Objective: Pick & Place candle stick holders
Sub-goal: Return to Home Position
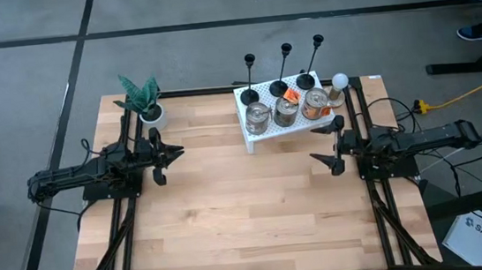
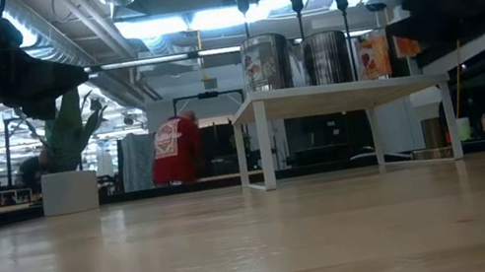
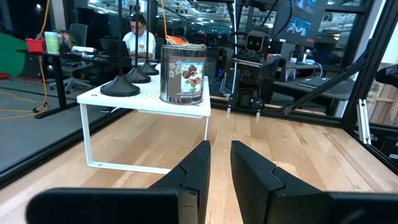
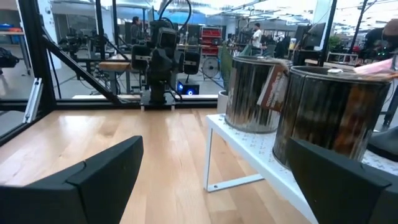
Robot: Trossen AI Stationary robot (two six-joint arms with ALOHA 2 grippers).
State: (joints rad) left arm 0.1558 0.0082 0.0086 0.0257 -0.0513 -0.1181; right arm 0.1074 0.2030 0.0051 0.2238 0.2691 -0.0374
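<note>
Right claw (image 1: 328,143) spread wide, left claw (image 1: 172,153) narrowly apart, three candle stick holders (image 1: 279,88) upright on shelf (image 1: 252,135), stems vertical

Matte-black left arm (image 1: 76,176), matte-black right arm (image 1: 427,137), chunky angular dark pincer fingers (image 3: 193,174)

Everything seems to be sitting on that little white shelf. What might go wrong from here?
1. The right gripper, fingers spread wide, sits close to the right end of the shelf; a careless swing might nudge it.
2. The candle stick holders are tall and thin on small bases along the back edge, so a jolt could topple them.
3. The tins crowd the front edge. The left gripper waits farther off.
</note>
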